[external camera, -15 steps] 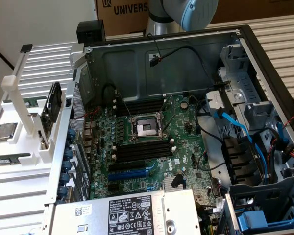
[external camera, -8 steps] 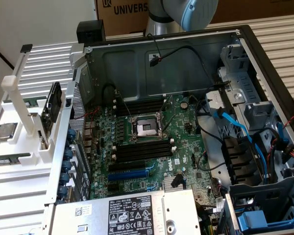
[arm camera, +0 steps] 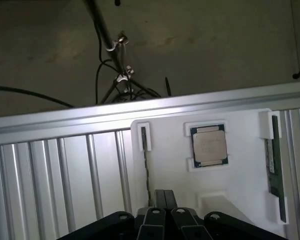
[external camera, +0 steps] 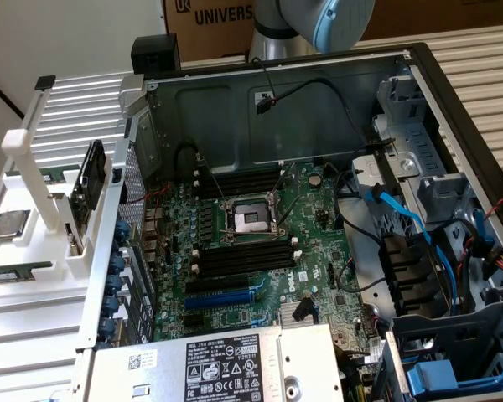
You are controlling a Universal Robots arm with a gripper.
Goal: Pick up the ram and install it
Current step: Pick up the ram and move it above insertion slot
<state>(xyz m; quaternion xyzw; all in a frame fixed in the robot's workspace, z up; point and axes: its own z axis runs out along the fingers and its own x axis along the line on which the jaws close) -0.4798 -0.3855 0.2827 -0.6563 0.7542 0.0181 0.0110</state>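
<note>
Wrist view puts the gripper (arm camera: 160, 193) nearest us. Its two black fingers are pressed together with nothing between them, and it points down over a white tray (arm camera: 240, 185). Just past the fingertips, a thin dark board (arm camera: 146, 165) stands on edge in a narrow slot of that tray. We cannot tell what kind of board it is. A square silver chip (arm camera: 208, 146) sits in its own pocket, and on its other side is the ram (arm camera: 273, 160). This long green stick is held in white clips, well apart from the gripper.

From the exterior view, we meet first the power supply (external camera: 235, 364), whose label print is too small to read. Behind it is the green motherboard (external camera: 268, 276) with its empty black memory slots (external camera: 239, 255). Farthest back, a pale blue joint of the arm (external camera: 339, 21) bends above the computer case's rear wall (external camera: 218, 109). It sits in front of a cardboard box (external camera: 210, 15) on which we read "UNIVERS".
</note>
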